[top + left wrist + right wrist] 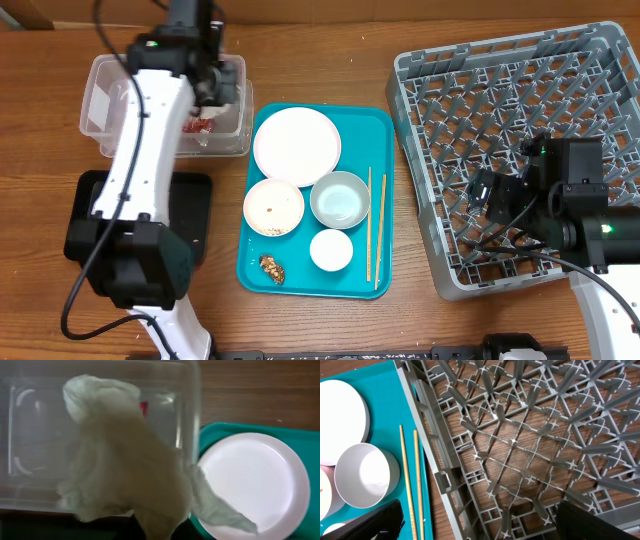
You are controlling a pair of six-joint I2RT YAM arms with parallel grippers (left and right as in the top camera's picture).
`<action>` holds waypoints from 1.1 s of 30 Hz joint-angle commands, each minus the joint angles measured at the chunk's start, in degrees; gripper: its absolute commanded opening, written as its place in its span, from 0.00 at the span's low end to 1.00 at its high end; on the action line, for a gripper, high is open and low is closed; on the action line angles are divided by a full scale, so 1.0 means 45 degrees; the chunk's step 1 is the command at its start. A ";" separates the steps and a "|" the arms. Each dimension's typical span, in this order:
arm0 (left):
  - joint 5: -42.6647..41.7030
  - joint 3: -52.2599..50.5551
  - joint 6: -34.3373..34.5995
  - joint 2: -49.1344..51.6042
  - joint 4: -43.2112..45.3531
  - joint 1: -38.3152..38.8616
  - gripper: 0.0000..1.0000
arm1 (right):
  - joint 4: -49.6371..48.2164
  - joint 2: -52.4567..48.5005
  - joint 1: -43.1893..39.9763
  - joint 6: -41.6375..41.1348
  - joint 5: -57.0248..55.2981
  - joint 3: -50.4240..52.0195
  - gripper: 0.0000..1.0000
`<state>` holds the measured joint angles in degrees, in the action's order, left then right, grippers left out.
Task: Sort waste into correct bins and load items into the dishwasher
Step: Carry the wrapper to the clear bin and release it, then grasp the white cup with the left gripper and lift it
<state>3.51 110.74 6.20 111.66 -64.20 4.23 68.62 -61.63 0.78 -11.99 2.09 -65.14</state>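
My left gripper hangs over the clear tub, shut on the crumpled white tissue. The red wrapper lies in the tub. My right gripper is open and empty over the grey dish rack, near its left wall. On the teal tray sit the white plate, a white bowl with crumbs, a grey-blue bowl, a white cup, two chopsticks and a brown lump.
The black tray lies at the left, partly hidden under my left arm. The plate shows just right of the tub in the left wrist view. The chopsticks lie close to the rack's left wall.
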 commanded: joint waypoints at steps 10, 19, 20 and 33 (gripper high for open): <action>-0.0248 0.0121 0.0058 0.0165 0.0374 -0.0646 0.73 | -0.0029 0.0107 -0.0044 -0.0015 -0.0117 -0.0350 1.00; -0.3332 0.0121 0.0214 0.0165 -0.1020 -0.0500 0.79 | -0.0034 0.0102 -0.0044 -0.0015 -0.0117 -0.0350 1.00; -0.3444 0.0121 0.0257 0.0165 -0.1141 -0.0413 0.78 | -0.0034 0.0107 -0.0044 -0.0015 -0.0117 -0.0350 1.00; -0.3419 -0.0359 0.0340 0.0165 -0.4731 0.3220 0.81 | -0.0029 0.0102 -0.0044 -0.0015 -0.0117 -0.0350 1.00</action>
<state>-10.85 110.48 7.18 111.77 -83.26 14.15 68.60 -61.63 0.78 -11.99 2.09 -65.14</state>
